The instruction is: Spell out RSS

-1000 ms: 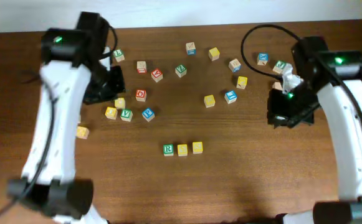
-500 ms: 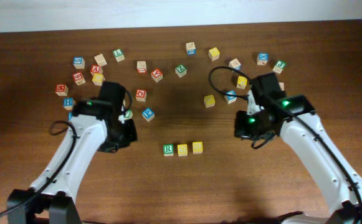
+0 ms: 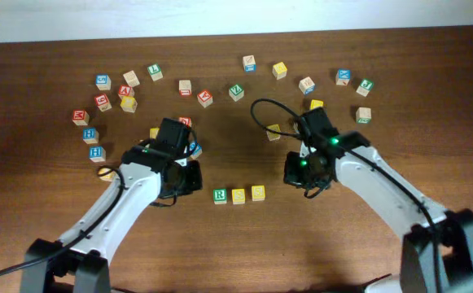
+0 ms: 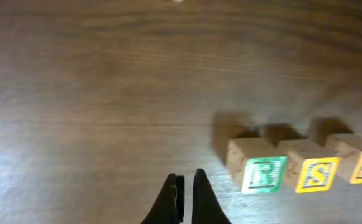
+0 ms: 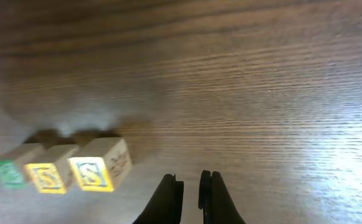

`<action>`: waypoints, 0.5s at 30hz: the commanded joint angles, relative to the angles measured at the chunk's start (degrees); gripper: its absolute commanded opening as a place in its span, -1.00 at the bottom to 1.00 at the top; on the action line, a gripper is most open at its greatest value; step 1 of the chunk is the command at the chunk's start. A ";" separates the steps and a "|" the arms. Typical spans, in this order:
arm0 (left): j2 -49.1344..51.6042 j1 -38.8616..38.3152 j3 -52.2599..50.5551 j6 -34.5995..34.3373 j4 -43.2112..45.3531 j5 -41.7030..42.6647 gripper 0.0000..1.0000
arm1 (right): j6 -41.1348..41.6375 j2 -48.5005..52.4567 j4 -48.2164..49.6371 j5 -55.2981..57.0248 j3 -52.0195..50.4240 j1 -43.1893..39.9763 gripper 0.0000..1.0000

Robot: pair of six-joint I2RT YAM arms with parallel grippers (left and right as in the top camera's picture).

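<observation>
Three letter cubes stand in a row at the table's front middle: the green R cube [image 3: 220, 195], a yellow S cube [image 3: 238, 196] and a second yellow S cube [image 3: 257, 193], with small gaps between them. My left gripper [image 3: 189, 177] is just left of the row, shut and empty. In the left wrist view its fingers [image 4: 185, 186] are left of the R cube [image 4: 261, 173]. My right gripper [image 3: 295, 172] is just right of the row, shut and empty. In the right wrist view its fingers [image 5: 189, 190] are right of the last S cube [image 5: 93, 172].
Several other lettered cubes are scattered in an arc across the back of the table, among them a blue one [image 3: 96, 151], a red one [image 3: 205, 98], a yellow one [image 3: 279, 70] and a plain one [image 3: 363, 115]. Both arms reach in over the middle.
Both arms have swung down from the back sides toward the table's middle, ending on either side of the cube row. The three cubes have not moved.
</observation>
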 commanded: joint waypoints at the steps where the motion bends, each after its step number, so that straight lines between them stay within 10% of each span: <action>1: 0.68 -2.14 -0.39 -3.17 0.94 0.39 -1.00 | -2.25 3.58 2.12 -4.37 -0.42 0.92 -0.91; 15: 7.54 -3.17 -0.48 -3.69 2.16 3.06 -1.00 | 1.07 9.44 6.27 -2.84 -0.42 10.14 -0.92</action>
